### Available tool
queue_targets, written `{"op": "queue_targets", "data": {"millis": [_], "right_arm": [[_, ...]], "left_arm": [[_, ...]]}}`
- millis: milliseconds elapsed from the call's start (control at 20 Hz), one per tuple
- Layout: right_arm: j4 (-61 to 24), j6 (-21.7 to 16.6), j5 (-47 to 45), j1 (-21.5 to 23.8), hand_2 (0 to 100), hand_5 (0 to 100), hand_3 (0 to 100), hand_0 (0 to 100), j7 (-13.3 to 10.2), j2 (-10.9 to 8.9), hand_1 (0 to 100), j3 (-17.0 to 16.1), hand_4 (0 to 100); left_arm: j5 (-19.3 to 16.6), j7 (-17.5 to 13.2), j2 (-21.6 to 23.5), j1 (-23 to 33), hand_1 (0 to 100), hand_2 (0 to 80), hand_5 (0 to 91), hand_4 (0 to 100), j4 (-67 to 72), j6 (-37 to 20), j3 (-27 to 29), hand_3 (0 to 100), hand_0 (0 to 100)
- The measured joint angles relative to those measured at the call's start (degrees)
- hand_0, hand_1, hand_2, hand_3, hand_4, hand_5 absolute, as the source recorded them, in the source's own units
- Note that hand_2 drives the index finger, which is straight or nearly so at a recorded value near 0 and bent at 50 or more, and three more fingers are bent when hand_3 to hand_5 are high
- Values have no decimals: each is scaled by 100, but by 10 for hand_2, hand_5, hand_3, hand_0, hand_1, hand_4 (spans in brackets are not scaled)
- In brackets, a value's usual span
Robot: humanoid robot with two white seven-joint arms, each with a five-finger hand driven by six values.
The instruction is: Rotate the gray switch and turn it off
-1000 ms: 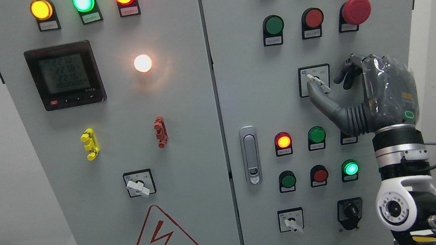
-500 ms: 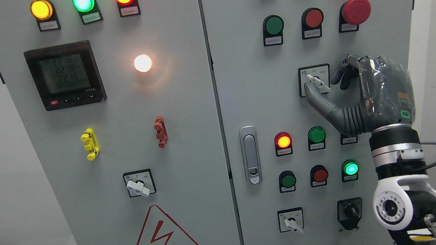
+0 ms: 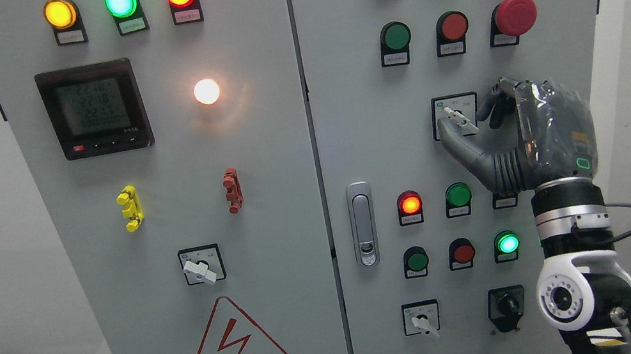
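We see the gray switch (image 3: 460, 118) on the right door of the control cabinet (image 3: 341, 101), sitting on its square label plate (image 3: 455, 115). We take that switch as our landmark. Its pale handle lies tilted, upper end toward the left and lower end toward the right.

Our right hand (image 3: 532, 135) rises from the lower right on a white and black forearm and stands just to the right of the switch. The thumb (image 3: 460, 145) reaches up from below and its tip meets the lower left of the handle, while the curled fingers (image 3: 497, 103) close in at the handle's right side. The fingers appear pinched around the handle, though we cannot tell how firmly.

Above the switch stands a row of a green button (image 3: 396, 36), a red button (image 3: 452, 26) and a red mushroom stop button (image 3: 515, 15). Below the switch glow a red lamp (image 3: 410, 204) and a green button (image 3: 458, 195). Lower left of the switch is the door latch (image 3: 363, 223). Far left of the switch, on the other door, a digital meter (image 3: 94, 109) shows figures and a white lamp (image 3: 206, 91) shines.
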Motion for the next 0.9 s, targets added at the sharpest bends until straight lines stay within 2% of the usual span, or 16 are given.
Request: {"op": "queue_targets", "data": {"millis": [200,700,900], "right_arm": [[19,2,2,-5,648,749,795,244,0,1,371,7,618],[63,13,0,-31,652,751,800,263,0,3,382,15,620],[76,21,-1,-36,662,753,801,321,-1,3,379,17,621]], "left_arm": [[0,0,0,0,389,0,0,0,0,0,0,0,120],[0,-2,0,0,389,0,0,0,0,0,0,0,120],[0,-3,0,-1,389,0,0,0,0,0,0,0,120]]}}
